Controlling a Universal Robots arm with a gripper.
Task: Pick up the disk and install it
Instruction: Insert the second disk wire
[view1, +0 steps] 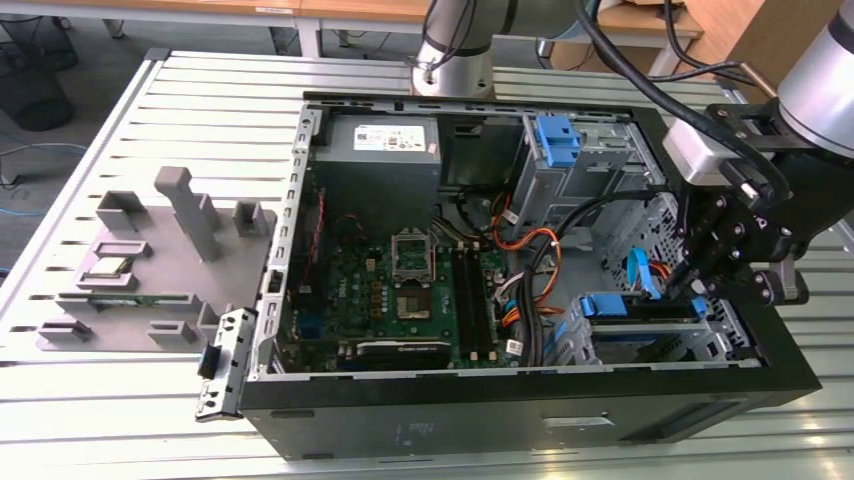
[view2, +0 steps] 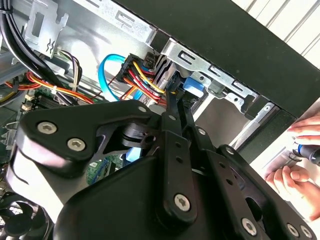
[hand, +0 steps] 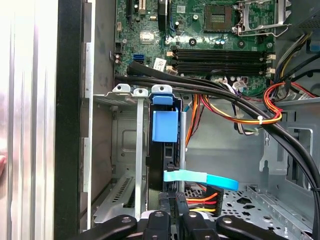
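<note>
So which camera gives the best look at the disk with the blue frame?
The first wrist view: the disk stands edge-on in its metal bay, with the blue frame facing the camera. The exterior view shows what seems to be its blue top edge from afar. In the second wrist view a small blue piece peeks out.
</note>
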